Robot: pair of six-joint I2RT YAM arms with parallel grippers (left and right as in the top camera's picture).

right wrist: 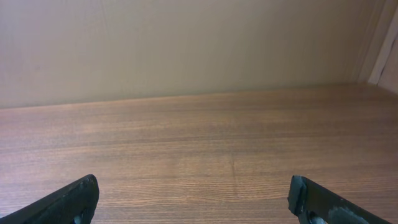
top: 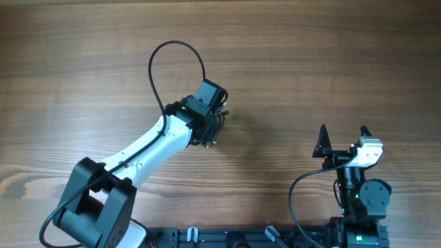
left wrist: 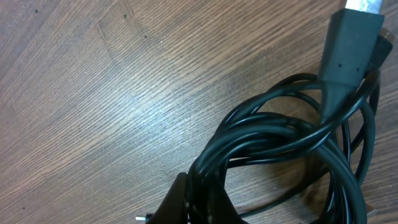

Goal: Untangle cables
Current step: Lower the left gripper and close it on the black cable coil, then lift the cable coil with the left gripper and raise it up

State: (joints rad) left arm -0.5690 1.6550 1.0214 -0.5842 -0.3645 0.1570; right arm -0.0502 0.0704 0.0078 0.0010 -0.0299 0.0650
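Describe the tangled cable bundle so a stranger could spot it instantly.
On the wooden table, follow the white left arm to its gripper. The cable bundle lies at its tip: thin black cords looped over one another, unlike the single cable arching off the arm.

Bench (top: 331,55) lies bare from 9 through 12 round to 3 o'clock in the overhead view, a wide passage. Centre is blocked: left arm (top: 148,148) slants in from 7 o'clock, left gripper (top: 210,125) is closed in among the cables (left wrist: 280,143), which are piled in tight overlapping loops, and the arm's own cord loop (top: 176,47) arcs out toward 12. Right arm (top: 355,182) stands at 4 o'clock, with open wood ahead of the wide-spread right gripper (right wrist: 189,190) as far as a wall (right wrist: 186,43).
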